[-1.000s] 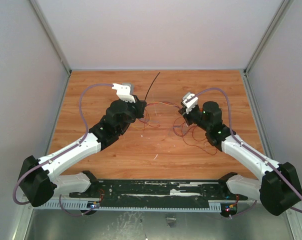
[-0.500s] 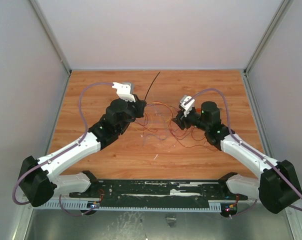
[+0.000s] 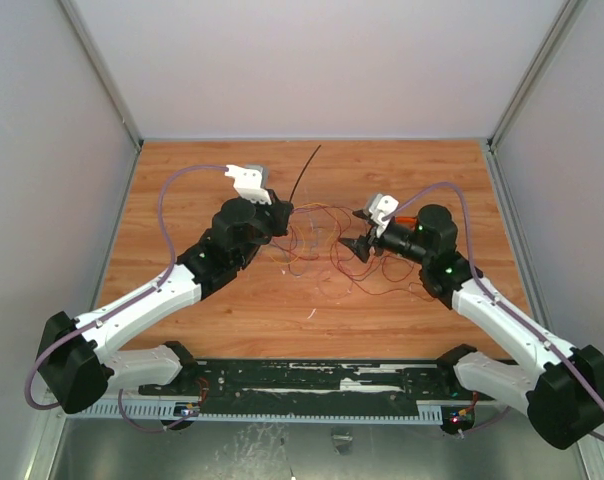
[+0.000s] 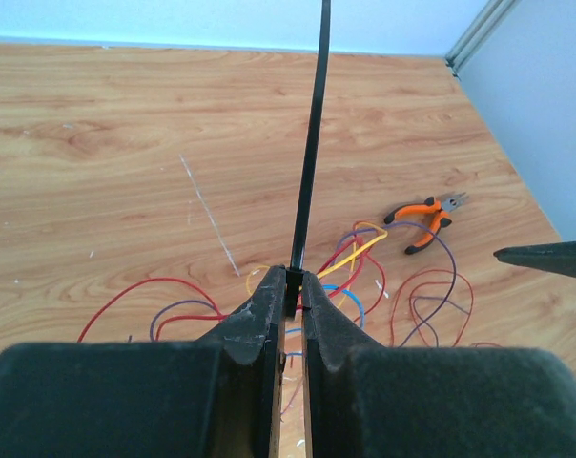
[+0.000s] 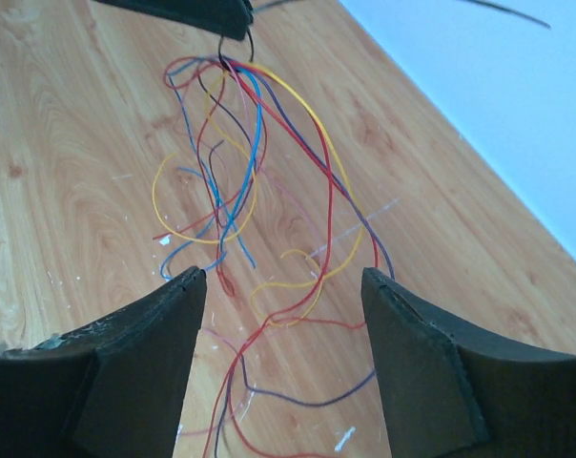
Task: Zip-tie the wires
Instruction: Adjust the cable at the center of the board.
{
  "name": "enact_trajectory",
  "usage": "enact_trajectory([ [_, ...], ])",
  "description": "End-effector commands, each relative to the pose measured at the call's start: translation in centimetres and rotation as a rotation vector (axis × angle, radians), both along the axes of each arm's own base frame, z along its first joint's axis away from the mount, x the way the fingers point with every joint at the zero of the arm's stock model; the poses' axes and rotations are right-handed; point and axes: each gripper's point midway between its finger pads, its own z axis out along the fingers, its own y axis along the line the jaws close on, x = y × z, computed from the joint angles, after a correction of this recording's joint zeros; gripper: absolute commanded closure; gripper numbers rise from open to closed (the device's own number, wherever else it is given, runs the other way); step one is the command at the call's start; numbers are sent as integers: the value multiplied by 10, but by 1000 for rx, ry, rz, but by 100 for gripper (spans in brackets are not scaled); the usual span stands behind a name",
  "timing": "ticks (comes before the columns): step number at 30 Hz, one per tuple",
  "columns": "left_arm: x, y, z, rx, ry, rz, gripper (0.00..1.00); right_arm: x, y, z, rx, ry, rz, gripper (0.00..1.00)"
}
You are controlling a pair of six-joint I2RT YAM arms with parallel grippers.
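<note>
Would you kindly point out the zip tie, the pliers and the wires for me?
zip tie (image 4: 309, 143): left wrist view, mid-length of the black strip.
pliers (image 4: 435, 214): left wrist view, orange handles near the pivot.
wires (image 5: 233, 72): right wrist view, where the strands gather.

A wooden table (image 3: 182, 180) bears a loose tangle of wires (image 3: 332, 250) — and orange-handled pliers (image 4: 423, 221) near them.

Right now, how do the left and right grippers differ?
The left gripper is shut on the zip tie; the right gripper is open and holds nothing. The left gripper sits at the left of the wires, the right gripper at their right. Both point toward the wires.
</note>
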Motion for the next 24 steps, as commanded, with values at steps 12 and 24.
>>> enact_trajectory([
  [12,0,-2,18,-26,-34,-22,100,38,36,31,-41,-243,144,44],
  [24,-1,-5,15,-26,-27,-36,100,55,59,21,-69,-202,193,61],
])
